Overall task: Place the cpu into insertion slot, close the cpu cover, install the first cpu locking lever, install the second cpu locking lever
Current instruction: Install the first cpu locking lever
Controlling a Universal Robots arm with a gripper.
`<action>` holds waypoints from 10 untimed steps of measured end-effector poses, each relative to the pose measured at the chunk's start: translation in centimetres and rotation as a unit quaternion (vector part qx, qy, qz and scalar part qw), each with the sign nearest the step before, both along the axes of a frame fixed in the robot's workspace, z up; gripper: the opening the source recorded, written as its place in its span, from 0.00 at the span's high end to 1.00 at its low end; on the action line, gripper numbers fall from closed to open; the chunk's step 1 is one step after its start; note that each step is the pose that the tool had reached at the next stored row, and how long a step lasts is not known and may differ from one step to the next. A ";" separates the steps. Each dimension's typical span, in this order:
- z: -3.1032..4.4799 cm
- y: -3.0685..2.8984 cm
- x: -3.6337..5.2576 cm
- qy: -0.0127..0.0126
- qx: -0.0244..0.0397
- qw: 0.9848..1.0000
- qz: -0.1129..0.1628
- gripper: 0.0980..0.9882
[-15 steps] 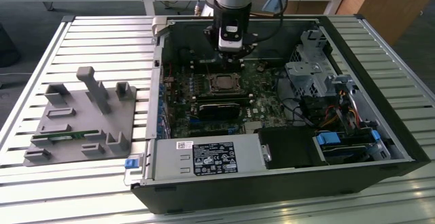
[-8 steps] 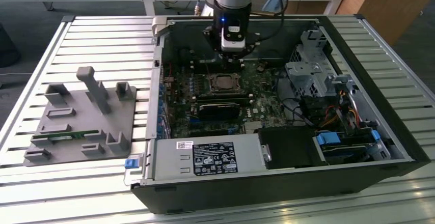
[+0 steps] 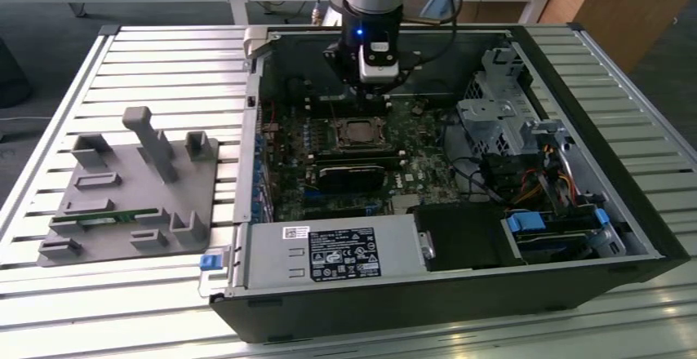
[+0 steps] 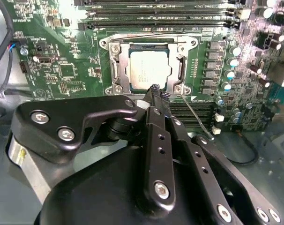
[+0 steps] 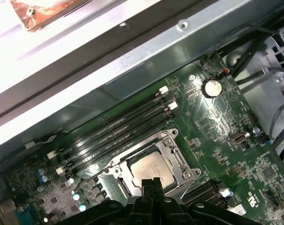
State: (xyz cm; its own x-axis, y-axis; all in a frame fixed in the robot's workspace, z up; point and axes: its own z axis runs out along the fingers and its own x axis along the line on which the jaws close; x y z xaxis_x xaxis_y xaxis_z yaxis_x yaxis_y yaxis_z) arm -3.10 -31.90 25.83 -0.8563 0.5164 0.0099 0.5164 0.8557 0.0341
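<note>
Already well along: cpu seated in insertion slot, silver top showing through window of cpu cover, which lies flat over it. Levers look unfinished: thin wire lever slants away from socket corner, seemingly unlatched; other one hard to judge. Gripper just beside socket edge, jaws pressed together, holding nothing visible. Open computer case holds green circuit board.

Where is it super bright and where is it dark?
First wrist view: glare whites out the area beyond the case wall. Second wrist view: the cpu gleams pale, the gripper looks black and shadowy. Exterior view: the table slats glare white.
</note>
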 end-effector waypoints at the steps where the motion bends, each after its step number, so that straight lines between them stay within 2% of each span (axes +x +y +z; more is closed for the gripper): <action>1: 0.00 0.00 0.00 0.000 0.000 1.000 0.006 0.99; 6: 0.00 0.00 0.00 0.000 0.000 0.999 0.035 0.99; 10: 0.00 0.00 0.00 0.000 0.000 0.998 0.058 0.99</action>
State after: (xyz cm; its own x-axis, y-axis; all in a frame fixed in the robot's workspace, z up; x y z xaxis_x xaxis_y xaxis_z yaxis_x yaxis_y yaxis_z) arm -3.10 -31.90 25.83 -0.9103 0.4139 0.0099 0.4140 0.9097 0.0341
